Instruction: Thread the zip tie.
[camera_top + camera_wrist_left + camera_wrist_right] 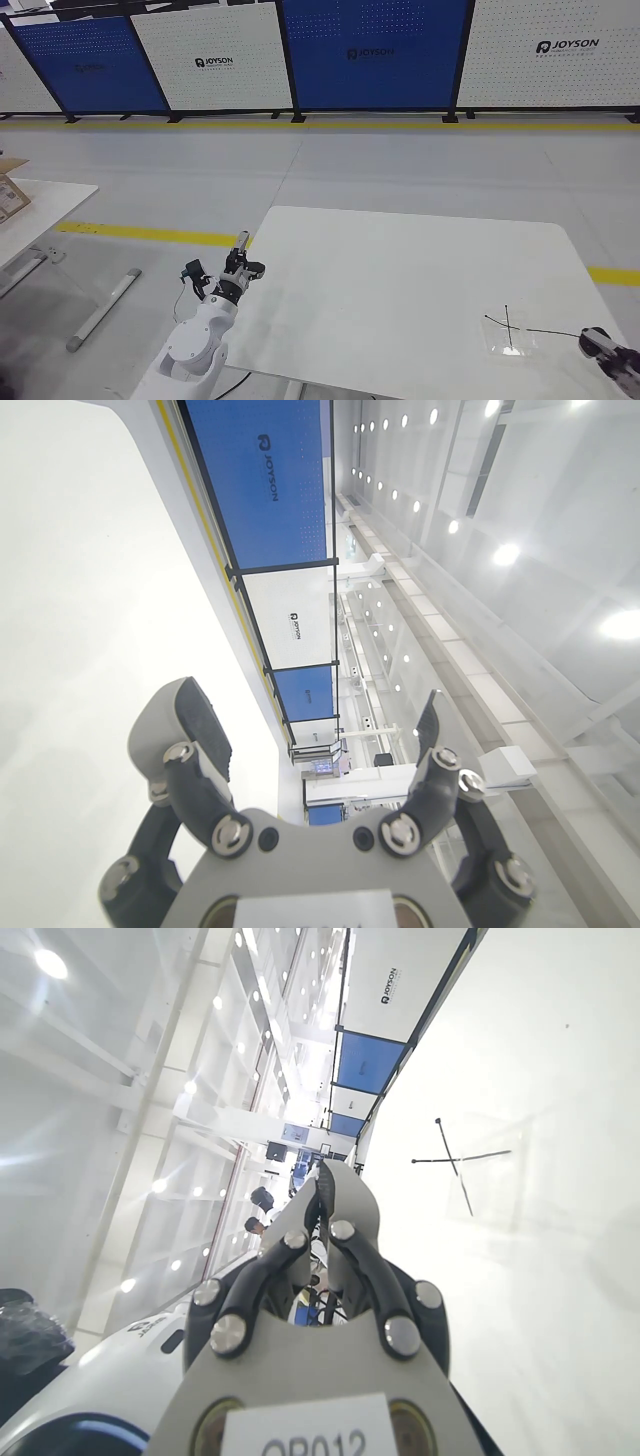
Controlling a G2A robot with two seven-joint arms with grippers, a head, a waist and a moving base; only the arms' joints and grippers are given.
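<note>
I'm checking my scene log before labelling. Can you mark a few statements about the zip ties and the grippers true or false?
1. Two zip ties lie crossed on the table. True.
2. The left gripper has its fingers shut. False: they are open, with nothing between them.
3. The zip ties lie beside the left gripper. False: they lie at the far side of the table from it, near the right gripper.
4. The right gripper has its fingers shut. True.
</note>
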